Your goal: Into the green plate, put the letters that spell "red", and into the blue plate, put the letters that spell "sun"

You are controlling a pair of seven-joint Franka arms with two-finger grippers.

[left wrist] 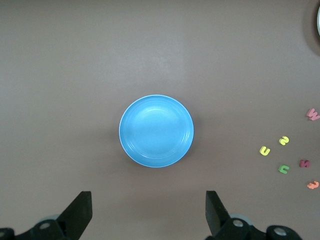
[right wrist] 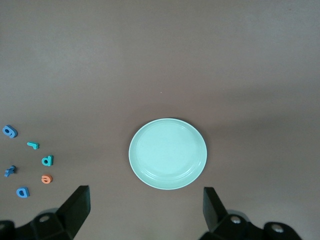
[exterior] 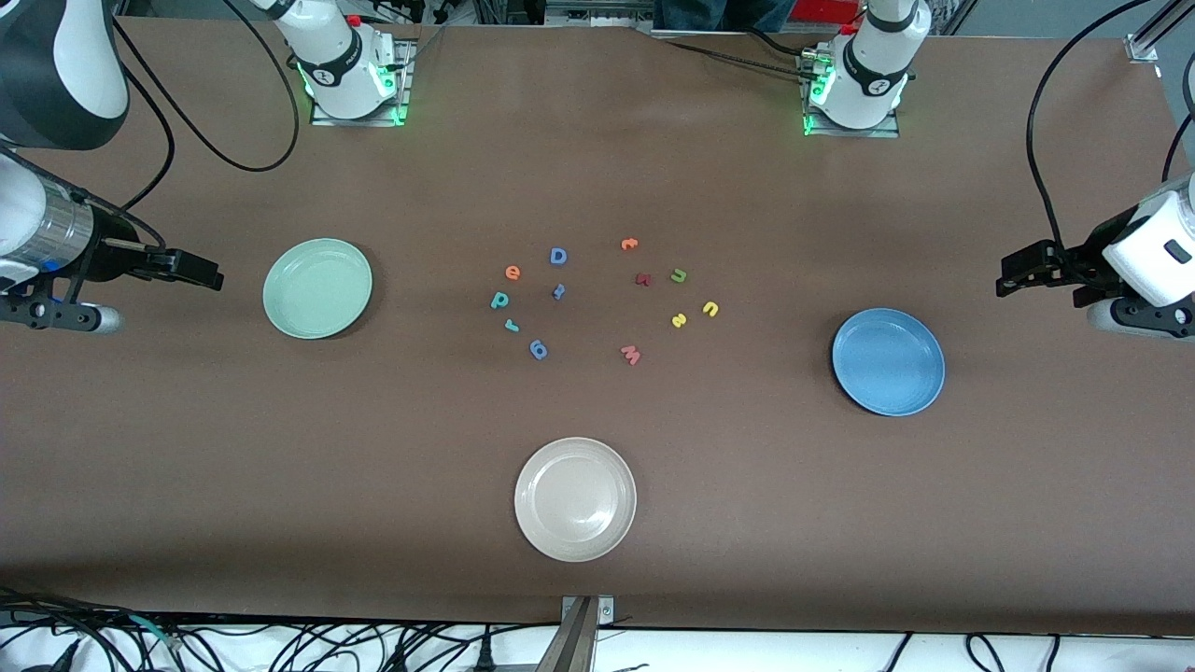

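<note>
Beige plate point(exterior: 575, 499) nearest; letters mid-table, well apart from both open jaws.

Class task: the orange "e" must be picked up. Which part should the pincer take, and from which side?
Probably from straight above: the orange "e" lies flat on the table, so pinch across its outer edges. The teal "d" beside it leaves room.

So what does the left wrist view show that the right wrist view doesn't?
Only the left wrist view: the blue plate, the yellow letters, the green letter and the pink w. Only the right wrist view: the green plate, the orange e and the teal letters. Shared: brown table, and an open claw, left and right.
</note>
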